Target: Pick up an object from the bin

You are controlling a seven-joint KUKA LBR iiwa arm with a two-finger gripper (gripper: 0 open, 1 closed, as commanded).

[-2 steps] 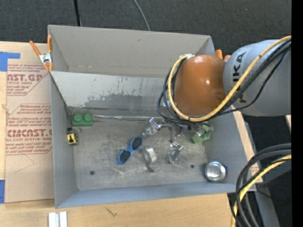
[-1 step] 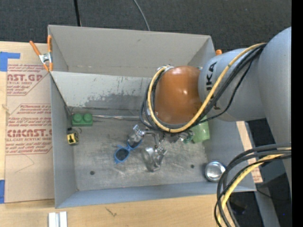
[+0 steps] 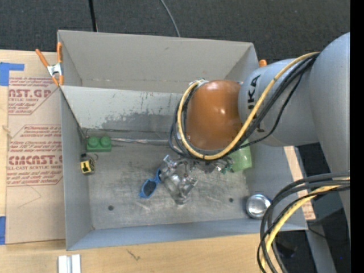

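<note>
Blue plastic piece [image 3: 149, 187], small and curved, lies on the bin [image 3: 116, 178] floor near the middle, just left of the metal jaws. I cannot tell whether the jaws are apart or together. The orange wrist cover [image 3: 211, 121] hides part of a pale green thing [image 3: 243, 159] behind.

Grey metal bin [image 3: 116, 178] — green brick [image 3: 99, 143], blue piece [image 3: 150, 187], round silver piece [image 3: 257, 205]
</note>
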